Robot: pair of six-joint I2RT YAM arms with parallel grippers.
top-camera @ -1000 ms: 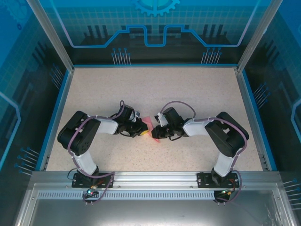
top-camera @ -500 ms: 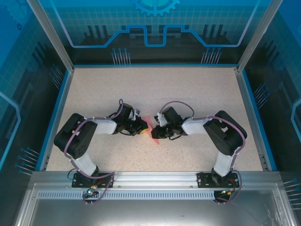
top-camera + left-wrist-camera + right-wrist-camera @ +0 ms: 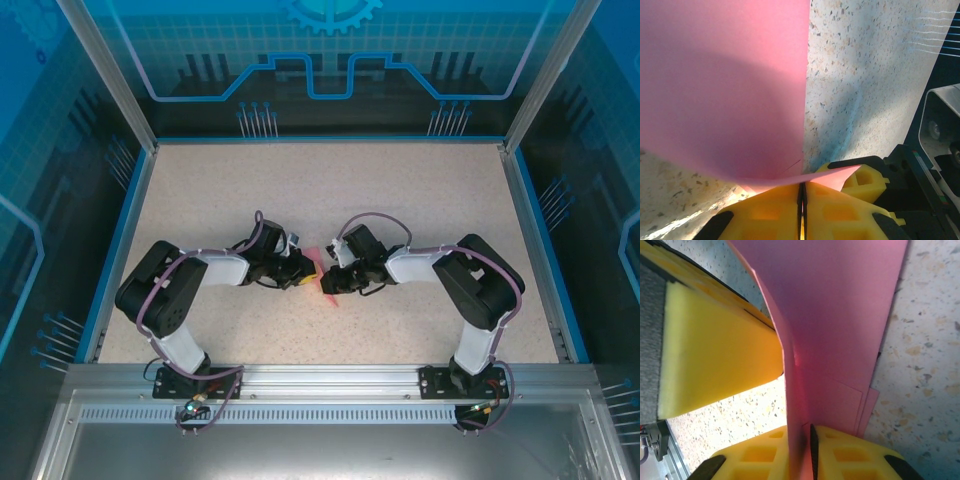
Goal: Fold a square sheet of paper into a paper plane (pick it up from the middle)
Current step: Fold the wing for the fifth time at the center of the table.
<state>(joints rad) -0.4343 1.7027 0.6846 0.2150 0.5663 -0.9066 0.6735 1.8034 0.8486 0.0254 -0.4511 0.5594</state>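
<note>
The pink sheet of paper (image 3: pixel 316 256) sits at mid-table between both grippers, folded into layers, and they hide its overall outline. My left gripper (image 3: pixel 303 270) is shut on one edge; in its wrist view the yellow fingers (image 3: pixel 765 210) meet at the left gripper's tip (image 3: pixel 801 186), and the paper (image 3: pixel 725 85) curves up and away over the table. My right gripper (image 3: pixel 332 283) is shut on the opposite side, pinching stacked layers at the right gripper's tip (image 3: pixel 805 432), with the paper (image 3: pixel 840 315) standing upright. The left gripper's yellow finger (image 3: pixel 715 345) lies close beside it.
The speckled table (image 3: pixel 330 190) stretches out behind and to both sides of the arms. A blue rim (image 3: pixel 120 250) and glass walls enclose it. An aluminium rail (image 3: pixel 330 385) carrying the arm bases runs along the near edge.
The left arm's elbow has shifted left and down a little. Both grippers have stayed shut on the paper and about as far apart as before, and about as much of the sheet shows from above.
</note>
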